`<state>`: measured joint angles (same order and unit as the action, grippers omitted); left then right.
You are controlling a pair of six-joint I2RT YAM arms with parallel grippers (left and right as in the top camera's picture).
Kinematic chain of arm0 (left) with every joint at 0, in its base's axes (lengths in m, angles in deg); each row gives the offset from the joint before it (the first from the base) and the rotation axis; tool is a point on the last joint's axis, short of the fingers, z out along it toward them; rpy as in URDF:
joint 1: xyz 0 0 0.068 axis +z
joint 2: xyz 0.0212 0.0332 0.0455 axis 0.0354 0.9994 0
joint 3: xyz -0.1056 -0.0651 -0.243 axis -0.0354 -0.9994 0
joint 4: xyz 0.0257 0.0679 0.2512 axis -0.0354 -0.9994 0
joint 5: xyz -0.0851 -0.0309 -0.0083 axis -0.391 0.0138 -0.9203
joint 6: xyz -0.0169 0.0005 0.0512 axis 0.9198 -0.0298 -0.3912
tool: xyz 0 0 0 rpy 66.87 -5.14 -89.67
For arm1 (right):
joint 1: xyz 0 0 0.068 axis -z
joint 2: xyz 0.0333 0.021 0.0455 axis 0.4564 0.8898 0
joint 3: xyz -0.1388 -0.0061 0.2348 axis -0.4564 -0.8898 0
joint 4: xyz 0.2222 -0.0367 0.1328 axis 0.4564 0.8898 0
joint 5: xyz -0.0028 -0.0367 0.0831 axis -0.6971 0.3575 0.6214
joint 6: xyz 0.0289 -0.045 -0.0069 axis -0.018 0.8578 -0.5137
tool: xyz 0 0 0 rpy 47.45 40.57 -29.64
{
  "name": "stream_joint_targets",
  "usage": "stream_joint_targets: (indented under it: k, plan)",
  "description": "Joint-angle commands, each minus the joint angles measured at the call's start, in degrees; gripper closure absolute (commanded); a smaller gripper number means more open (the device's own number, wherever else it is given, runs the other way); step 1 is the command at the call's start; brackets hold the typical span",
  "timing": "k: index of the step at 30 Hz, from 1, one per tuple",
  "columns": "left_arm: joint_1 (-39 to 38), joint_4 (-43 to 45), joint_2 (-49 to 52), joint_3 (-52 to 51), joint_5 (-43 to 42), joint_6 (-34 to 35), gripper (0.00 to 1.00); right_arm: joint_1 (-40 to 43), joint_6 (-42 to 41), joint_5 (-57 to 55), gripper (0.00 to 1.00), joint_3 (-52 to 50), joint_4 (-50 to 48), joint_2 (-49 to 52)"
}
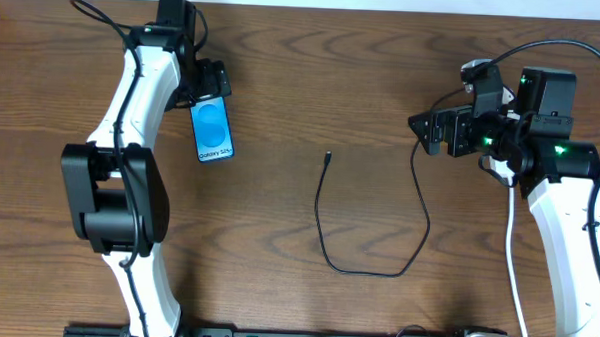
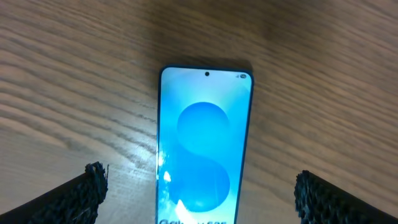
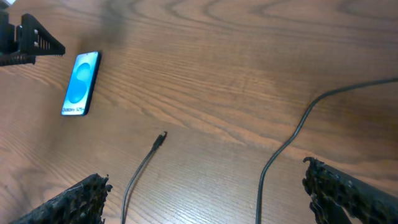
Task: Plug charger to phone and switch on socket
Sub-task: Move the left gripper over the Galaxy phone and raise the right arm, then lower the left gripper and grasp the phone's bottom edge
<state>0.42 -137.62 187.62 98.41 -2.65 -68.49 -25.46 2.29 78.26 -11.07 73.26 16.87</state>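
Wooden desk (image 1: 313, 69): phone (image 1: 213, 128) lies below the wide-spread left tool (image 2: 199, 185) — the right tool (image 3: 205, 176), equally wide, has the charger (image 3: 159, 140) in its wrist view.

A robotics lab is suggested: a left arm (image 1: 143, 83) and a right arm (image 1: 568, 238) are mounted at one wood-grain table (image 1: 334, 50).

The brown wooden table (image 1: 314, 49) is carrying three things. The phone (image 1: 213, 131) is lying flat, its screen glowing blue. The charger (image 1: 376, 275) is looping across the middle, its plug tip (image 1: 326, 157) resting well apart from the phone.
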Motion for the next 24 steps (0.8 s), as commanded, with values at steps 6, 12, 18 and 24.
stream_joint_targets:
  k: [6,12,18,24]
  plan:
    - [0.02,0.5,4.76,0.83,2.58,5.33,0.02,0.13,1.14,-1.97,0.04,1.42,1.46,-0.15]
    - [-0.24,0.44,5.51,0.81,2.95,5.92,0.02,0.13,1.14,-3.65,0.01,1.42,2.78,-0.15]
    - [-0.72,0.79,5.6,-1.05,3.91,7.91,0.01,0.13,-0.5,-8.17,0.01,1.42,2.97,-0.15]
    - [-2.05,3.41,5.62,-3.61,3.93,8.04,0.02,0.13,-0.63,-8.35,0.01,1.42,3.13,-0.15]
